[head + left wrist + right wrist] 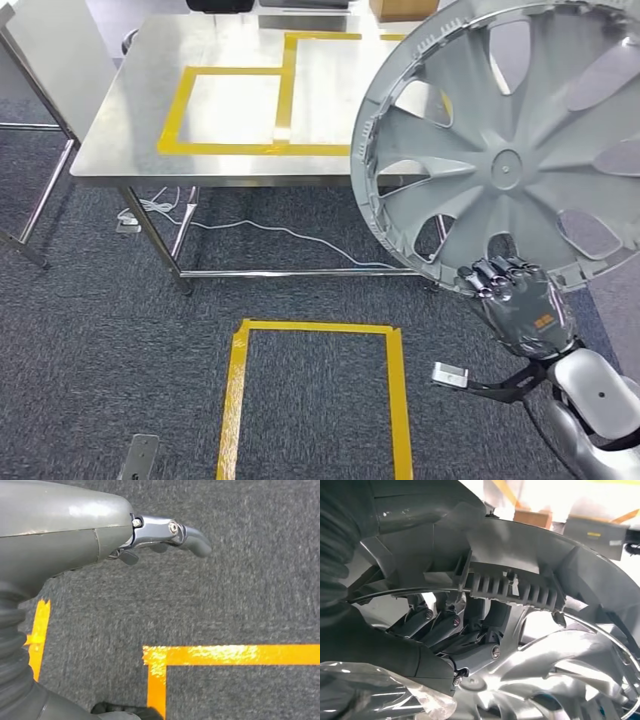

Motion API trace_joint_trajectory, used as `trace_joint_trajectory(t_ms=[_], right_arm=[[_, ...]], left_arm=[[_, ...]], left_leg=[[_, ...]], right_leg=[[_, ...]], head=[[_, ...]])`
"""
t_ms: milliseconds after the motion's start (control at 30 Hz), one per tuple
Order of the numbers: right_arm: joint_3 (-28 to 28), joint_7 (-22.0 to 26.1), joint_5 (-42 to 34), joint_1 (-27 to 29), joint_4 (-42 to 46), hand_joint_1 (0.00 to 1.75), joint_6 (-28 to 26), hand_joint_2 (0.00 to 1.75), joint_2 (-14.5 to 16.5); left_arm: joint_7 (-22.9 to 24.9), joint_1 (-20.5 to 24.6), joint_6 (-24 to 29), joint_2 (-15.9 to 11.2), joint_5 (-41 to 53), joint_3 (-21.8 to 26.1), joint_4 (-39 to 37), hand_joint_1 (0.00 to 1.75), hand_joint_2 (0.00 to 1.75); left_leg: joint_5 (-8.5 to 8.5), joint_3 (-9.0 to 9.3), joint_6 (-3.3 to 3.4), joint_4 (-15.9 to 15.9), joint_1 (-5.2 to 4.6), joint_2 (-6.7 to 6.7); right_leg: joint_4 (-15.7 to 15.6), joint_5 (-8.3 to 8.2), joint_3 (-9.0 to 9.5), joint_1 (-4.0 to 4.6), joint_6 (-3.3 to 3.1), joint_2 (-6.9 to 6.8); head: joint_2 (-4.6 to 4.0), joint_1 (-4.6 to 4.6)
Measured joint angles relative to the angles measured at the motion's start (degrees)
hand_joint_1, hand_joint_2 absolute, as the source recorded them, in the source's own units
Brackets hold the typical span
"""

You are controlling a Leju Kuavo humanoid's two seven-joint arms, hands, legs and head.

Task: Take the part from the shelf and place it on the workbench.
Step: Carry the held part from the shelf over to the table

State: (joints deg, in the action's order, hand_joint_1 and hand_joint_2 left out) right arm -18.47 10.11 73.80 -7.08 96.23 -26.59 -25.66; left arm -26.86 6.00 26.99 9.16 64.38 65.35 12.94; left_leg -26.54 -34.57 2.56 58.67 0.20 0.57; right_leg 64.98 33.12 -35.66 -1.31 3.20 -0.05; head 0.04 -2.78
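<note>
Right hand point(526, 308) clamped on lower rim of grey wheel cover point(506, 150), fingers curled over its edge, cover held tilted up before steel workbench point(136, 110). Left hand point(68, 530) hanging over carpet point(245, 580) near yellow floor tape point(226, 655); finger state impossible to tell.

The part point(506, 160) is a pale silver-grey all over, spokes and rim alike, darker grey along the ribbed edge. The right hand point(524, 305) is dark grey with a small orange mark on its back, and its fingers point(494, 275) are dark with glints of metal. The bench point(226, 110) is brushed steel, marked with yellow tape point(283, 90) in rectangles. The floor point(90, 330) is speckled dark grey carpet, with a yellow taped square point(317, 330). The left hand point(75, 525) is olive-grey.
</note>
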Motion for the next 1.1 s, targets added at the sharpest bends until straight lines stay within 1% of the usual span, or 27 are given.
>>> trace_joint_trajectory(t_ms=[33, 67, 100, 133, 167, 200, 233, 267, 300, 367, 433, 467, 500, 567, 600, 633, 667, 700, 733, 767, 800, 900, 933, 967, 1000, 1067, 1100], right_arm=[[0.1, 0.0, 0.0, 0.0, 0.0, 1.75, 0.0, 1.75, 0.0], [0.1, 0.0, 0.0, 0.2, 0.0, 1.75, 0.0, 1.75, 0.0], [0.1, 0.0, 0.0, 0.3, 0.0, 1.75, 0.0, 1.75, 0.0], [0.1, 0.0, 0.0, 0.4, 0.0, 1.75, 0.0, 1.75, 0.0], [0.1, 0.0, 0.0, 0.5, 0.0, 1.75, 0.0, 1.75, 0.0], [0.1, 0.0, 0.0, 0.4, 0.0, 1.75, 0.1, 1.75, -0.1], [0.1, 0.0, 0.0, 0.4, 0.0, 1.75, 0.1, 1.75, -0.1], [0.1, 0.0, 0.0, 0.3, 0.0, 1.75, 0.1, 1.75, -0.1], [0.1, 0.0, 0.0, 0.3, 0.0, 1.75, 0.1, 1.75, -0.2], [0.1, 0.0, 0.0, 0.3, 0.1, 1.75, 0.1, 1.75, -0.3], [0.2, 0.0, -0.1, 0.4, 0.1, 1.75, 0.1, 1.75, -0.3], [0.2, 0.0, -0.1, 0.4, 0.1, 1.75, 0.2, 1.75, -0.3], [0.2, 0.0, -0.2, 0.4, 0.1, 1.75, 0.2, 1.75, -0.3], [0.1, 0.0, -0.2, 0.4, 0.1, 1.75, 0.2, 1.75, -0.3], [0.1, 0.1, -0.2, 0.5, 0.1, 1.75, 0.3, 1.75, -0.3], [0.1, 0.1, -0.2, 0.5, 0.1, 1.75, 0.3, 1.75, -0.3], [0.0, 0.1, -0.2, 0.5, 0.1, 1.75, 0.3, 1.75, -0.3], [0.0, 0.1, -0.3, 0.5, 0.1, 1.75, 0.4, 1.75, -0.3], [0.0, 0.0, -0.3, 0.4, 0.1, 1.75, 0.4, 1.75, -0.3], [0.1, 0.0, -0.3, 0.3, 0.1, 1.75, 0.4, 1.75, -0.3], [0.1, 0.0, -0.3, 0.2, 0.1, 1.75, 0.5, 1.75, -0.3], [0.1, 0.1, -0.3, 0.2, 0.2, 1.75, 0.5, 1.75, -0.3], [0.1, 0.1, -0.3, 0.1, 0.2, 1.75, 0.6, 1.75, -0.3], [0.1, 0.1, -0.3, 0.0, 0.2, 1.75, 0.6, 1.75, -0.3], [0.1, 0.1, -0.3, -0.1, 0.2, 1.75, 0.6, 1.75, -0.4], [0.1, 0.1, -0.3, -0.1, 0.2, 1.75, 0.7, 1.75, -0.5], [0.1, 0.1, -0.3, 0.0, 0.2, 1.75, 0.8, 1.75, -0.5]], left_arm=[[0.0, 0.0, -0.1, 0.0, 0.0, 0.0, 0.0, 0.0, 1.75], [0.0, 0.0, -0.1, 0.0, 0.0, 0.0, 0.0, 0.0, 1.75], [0.0, -0.1, -0.2, 0.0, 0.0, -0.1, 0.0, 0.0, 1.75], [0.0, -0.1, -0.2, 0.1, 0.0, -0.1, 0.0, 0.0, 1.75], [0.0, -0.1, -0.2, 0.1, 0.0, -0.1, 0.0, 0.0, 1.75], [0.0, -0.1, -0.2, 0.1, 0.0, -0.2, 0.0, 0.0, 1.75], [0.0, -0.1, -0.2, 0.1, 0.0, -0.3, 0.0, 0.0, 1.75], [0.0, 0.0, -0.2, 0.1, 0.0, -0.3, 0.0, 0.0, 1.75], [0.0, 0.0, -0.2, 0.2, 0.0, -0.3, 0.0, 0.0, 1.75], [0.0, 0.0, -0.2, 0.2, 0.0, -0.3, 0.0, 0.0, 1.75], [0.0, 0.0, -0.2, 0.1, 0.0, -0.3, 0.0, 0.0, 1.75], [0.0, 0.1, -0.2, 0.1, 0.0, -0.3, 0.0, 0.0, 1.75], [0.0, 0.1, -0.2, 0.1, 0.0, -0.3, 0.0, 0.0, 1.75], [0.0, 0.0, -0.2, 0.2, 0.1, -0.3, 0.0, 0.0, 1.75], [0.0, -0.1, -0.2, 0.2, 0.1, -0.3, 0.0, 0.0, 1.75], [0.0, -0.1, -0.2, 0.2, 0.2, -0.3, 0.0, 0.0, 1.75], [0.0, -0.2, -0.2, 0.2, 0.2, -0.3, 0.0, 0.0, 1.75], [0.0, -0.2, -0.2, 0.2, 0.2, -0.3, 0.0, 0.0, 1.75], [0.0, -0.2, -0.2, 0.1, 0.2, -0.3, 0.0, 0.0, 1.75], [0.0, -0.2, -0.2, 0.1, 0.3, -0.3, 0.0, 0.0, 1.75], [0.0, -0.1, -0.2, 0.1, 0.3, -0.4, 0.0, 0.0, 1.75], [0.0, -0.1, -0.3, 0.2, 0.3, -0.4, 0.0, 0.0, 1.75], [0.0, -0.2, -0.3, 0.2, 0.3, -0.4, 0.0, 0.0, 1.75], [0.0, -0.2, -0.3, 0.2, 0.3, -0.4, 0.0, 0.0, 1.75], [0.0, -0.1, -0.3, 0.2, 0.3, -0.4, 0.0, 0.0, 1.75], [0.0, 0.0, -0.3, 0.2, 0.4, -0.4, 0.0, 0.0, 1.75], [0.0, -0.1, -0.3, 0.3, 0.4, -0.4, 0.0, 0.0, 1.75]], left_leg=[[-0.21, 0.17, 0.21, 0.0, -0.07, 0.0], [-0.44, 0.39, 0.33, 0.0, -0.15, 0.01], [-0.72, 0.69, 0.38, 0.0, -0.22, 0.04], [-1.03, 1.1, 0.36, 0.1, -0.26, 0.08], [-1.41, 1.62, 0.27, 0.1, -0.29, 0.13], [-1.84, 2.14, 0.14, 0.1, -0.3, 0.16], [-2.23, 2.51, -0.08, 0.2, -0.4, 0.19], [-2.52, 2.63, -0.31, 0.3, -0.48, 0.21], [-2.69, 2.6, -0.52, 0.4, -0.54, 0.21], [-2.88, 2.5, -0.94, 0.3, -0.57, 0.17], [-3.74, 2.25, -1.57, 1.4, -0.52, 0.08], [-4.74, 1.38, -1.95, 3.3, -0.47, 0.04], [-6.09, -0.26, -2.29, 6.6, -0.34, -0.01], [-8.52, -4.76, -2.76, 14.5, -0.09, -0.06], [-8.56, -6.44, -2.85, 16.9, -0.01, -0.07], [-7.32, -7.17, -2.84, 17.1, 0.02, -0.07], [-4.93, -6.79, -2.71, 15.0, 0.02, -0.07], [-2.03, -5.64, -2.46, 11.3, 0.0, -0.07], [0.08, -4.33, -2.19, 7.8, -0.13, -0.08], [1.26, -3.07, -1.89, 4.7, -0.26, -0.09], [1.34, -2.21, -1.63, 2.8, -0.4, -0.1], [0.23, -1.29, -1.02, 1.1, -0.38, 0.0], [0.2, -1.02, -0.73, 0.7, -0.23, 0.03], [0.15, -0.7, -0.41, 0.4, -0.08, 0.05], [0.05, -0.42, -0.13, 0.2, 0.02, 0.04], [-0.36, -0.08, 0.23, 0.2, -0.01, 0.05], [-0.64, 0.21, 0.29, 0.2, -0.04, 0.07]], right_leg=[[4.1, 1.39, -2.36, 0.02, 0.06, 0.01], [7.4, 2.09, -4.49, 0.03, 0.11, 0.01], [9.0, 1.7, -5.85, 0.04, 0.12, 0.02], [8.4, 0.15, -6.12, 0.05, 0.07, 0.01], [5.5, -2.37, -5.26, 0.05, -0.03, 0.0], [1.8, -4.78, -3.79, 0.08, -0.14, 0.0], [-1.6, -6.43, -2.2, 0.18, -0.26, -0.01], [-4.2, -7.03, -0.86, 0.29, -0.49, -0.01], [-5.4, -6.78, -0.14, 0.43, -0.72, 0.03], [-6.2, -5.98, 0.35, 0.5, -1.32, 0.12], [-6.5, -5.75, 0.84, 0.25, -1.87, 0.13], [-6.6, -5.6, 1.2, 0.09, -2.16, 0.07], [-6.7, -5.39, 1.54, 0.02, -2.41, 0.01], [-6.7, -4.87, 2.13, 0.01, -2.67, -0.04], [-6.7, -4.56, 2.51, 0.01, -2.68, -0.01], [-6.7, -4.22, 2.99, 0.01, -2.64, 0.03], [-6.7, -3.84, 3.59, 0.01, -2.57, 0.07], [-6.7, -3.41, 4.25, 0.01, -2.44, 0.1], [-6.7, -2.96, 4.71, 0.09, -2.22, 0.11], [-6.7, -2.6, 5.07, 0.15, -1.9, 0.16], [-6.7, -2.36, 5.16, 0.2, -1.55, 0.18], [-7.1, -2.06, 5.09, 0.16, -0.55, 0.08], [-6.6, -1.69, 4.84, 0.13, -0.31, 0.03], [-5.0, -0.88, 3.94, 0.13, -0.11, 0.02], [-2.1, 0.29, 2.24, 0.12, 0.03, 0.01], [5.9, 2.71, -2.76, 0.15, 0.2, 0.03], [8.7, 2.89, -4.91, 0.15, 0.26, 0.03]], head=[[0.0, 0.07], [0.0, 0.09], [0.0, 0.1], [0.0, 0.1], [0.0, 0.11], [0.0, 0.09], [0.0, 0.11], [0.0, 0.18], [0.0, 0.15], [0.0, 0.18], [0.0, 0.12], [0.0, 0.06], [0.0, 0.04], [0.0, 0.02], [0.0, 0.02], [0.0, 0.0], [0.0, 0.01], [0.0, 0.01], [0.0, 0.03], [0.0, 0.03], [0.0, 0.03], [0.0, 0.04], [0.0, 0.11], [0.0, 0.23], [0.0, 0.43], [0.0, 0.6], [0.0, 0.61]])
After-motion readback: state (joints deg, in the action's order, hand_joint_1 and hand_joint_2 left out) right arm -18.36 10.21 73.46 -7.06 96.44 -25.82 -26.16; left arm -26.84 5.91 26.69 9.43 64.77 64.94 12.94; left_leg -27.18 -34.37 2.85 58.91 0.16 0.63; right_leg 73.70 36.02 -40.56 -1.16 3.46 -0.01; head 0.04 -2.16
